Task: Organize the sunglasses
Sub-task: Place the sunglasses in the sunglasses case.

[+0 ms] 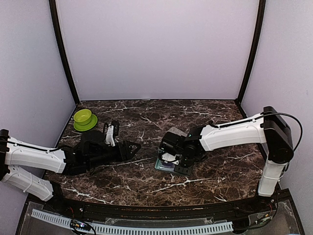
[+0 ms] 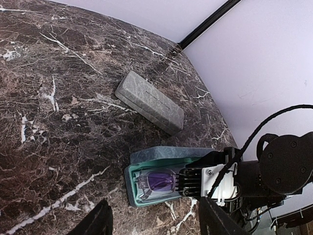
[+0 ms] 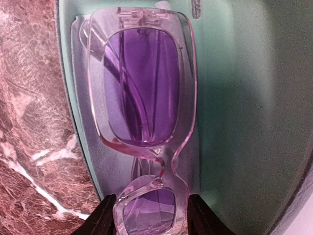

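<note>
The sunglasses (image 3: pixel 142 88) have a clear pinkish frame and purple lenses. They lie folded inside an open grey case with teal lining (image 3: pixel 234 122), on a pale cloth (image 3: pixel 83 132). My right gripper (image 3: pixel 149 215) reaches down into the case, its two fingers open on either side of the near lens. The same shows in the left wrist view: the sunglasses (image 2: pixel 156 181), the case (image 2: pixel 166 152) and the right gripper (image 2: pixel 188 178). My left gripper (image 2: pixel 156 225) is open and empty, hovering left of the case (image 1: pixel 164 165) over the table.
A closed grey case (image 2: pixel 149 102) lies on the marble just behind the open one. A green bowl (image 1: pixel 84 119) stands at the far left. Dark posts and pale walls enclose the table.
</note>
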